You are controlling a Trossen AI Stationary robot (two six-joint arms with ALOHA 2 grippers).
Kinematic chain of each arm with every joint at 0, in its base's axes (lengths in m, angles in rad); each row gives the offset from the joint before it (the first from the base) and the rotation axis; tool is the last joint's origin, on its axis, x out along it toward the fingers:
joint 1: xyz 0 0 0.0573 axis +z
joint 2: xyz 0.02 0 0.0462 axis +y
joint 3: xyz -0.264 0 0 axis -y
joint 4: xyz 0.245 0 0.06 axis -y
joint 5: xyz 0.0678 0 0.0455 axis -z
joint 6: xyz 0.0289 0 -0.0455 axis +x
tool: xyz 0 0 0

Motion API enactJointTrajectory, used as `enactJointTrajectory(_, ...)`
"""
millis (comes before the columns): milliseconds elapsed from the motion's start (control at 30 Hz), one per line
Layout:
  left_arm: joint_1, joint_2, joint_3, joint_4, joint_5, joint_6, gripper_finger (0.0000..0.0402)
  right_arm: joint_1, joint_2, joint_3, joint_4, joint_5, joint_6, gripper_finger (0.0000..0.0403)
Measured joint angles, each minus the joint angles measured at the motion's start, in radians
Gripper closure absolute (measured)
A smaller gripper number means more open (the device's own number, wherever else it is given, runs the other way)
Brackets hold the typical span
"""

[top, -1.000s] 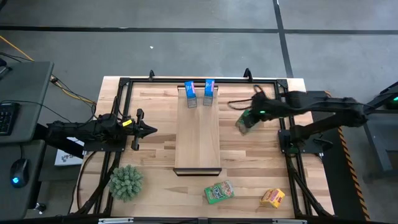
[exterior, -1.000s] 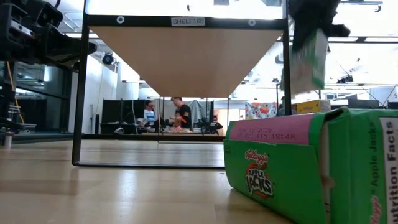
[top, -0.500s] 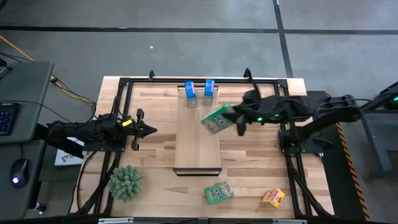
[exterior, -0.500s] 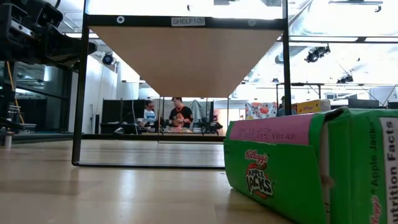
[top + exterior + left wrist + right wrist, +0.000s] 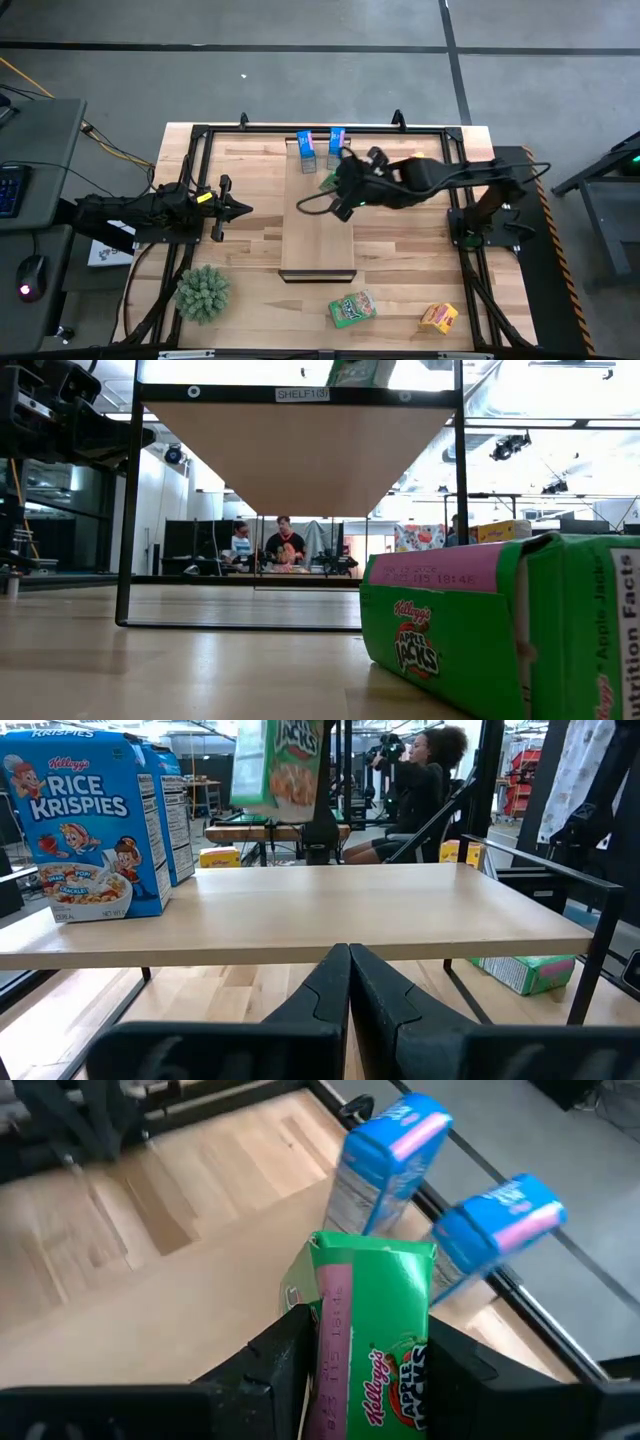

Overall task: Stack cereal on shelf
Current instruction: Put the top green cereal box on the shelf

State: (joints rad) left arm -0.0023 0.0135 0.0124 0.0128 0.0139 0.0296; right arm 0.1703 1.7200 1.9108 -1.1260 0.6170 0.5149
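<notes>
A: Lying nearest the front edge of the table are a green Apple Jacks box (image 5: 352, 308) on its side and a yellow-orange cereal box (image 5: 438, 318) further to the right, with the spiky green plant (image 5: 203, 291) off at the left corner.

B: And the arms?

A: The left gripper (image 5: 238, 209) waits just beside the shelf's left edge, level with its top, fingers (image 5: 330, 988) pressed together on nothing. The right gripper (image 5: 338, 187) reaches in from the right over the shelf (image 5: 318, 228), its jaws pinching a second green Apple Jacks box (image 5: 372, 1344) by its two broad faces.

B: Is that box down on the board?

A: It hangs above it, in the left wrist view, clear of the pale wooden surface, towards the back half of the shelf.

B: What's behind it?

A: Two blue Rice Krispies boxes stand upright at the far end of the shelf, one on the left (image 5: 306, 150) and one on the right (image 5: 336, 146), near each other but apart. The held box sits just in front of the right one.

B: Beyond the table?

A: People (image 5: 264, 544) at a desk, far off.
</notes>
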Motion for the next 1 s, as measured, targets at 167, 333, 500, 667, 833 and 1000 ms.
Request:
enactJointTrajectory(167, 0.000, 0.000, 0.000, 0.000, 0.000, 0.000, 0.0398, -0.006, 0.074, 0.041, -0.039, -0.020, -0.044, 0.0265)
enactJointTrajectory(333, 0.000, 0.000, 0.000, 0.000, 0.000, 0.000, 0.0398, -0.041, 0.088, 0.040, -0.105, -0.025, 0.010, 0.0265)
enactJointTrajectory(500, 0.000, 0.000, 0.000, 0.000, 0.000, 0.000, 0.0398, -0.085, 0.090, 0.039, -0.111, -0.055, 0.046, 0.0265)
enactJointTrajectory(667, 0.000, 0.000, 0.000, 0.000, 0.000, 0.000, 0.0398, -0.119, 0.094, 0.038, -0.105, -0.152, 0.061, 0.0264)
enactJointTrajectory(833, 0.000, 0.000, 0.000, 0.000, 0.000, 0.000, 0.0398, -0.132, 0.095, 0.038, -0.102, -0.156, 0.061, 0.0239)
enactJointTrajectory(1000, 0.000, 0.000, 0.000, 0.000, 0.000, 0.000, 0.0398, -0.134, 0.095, 0.038, -0.088, -0.159, 0.061, 0.0184)
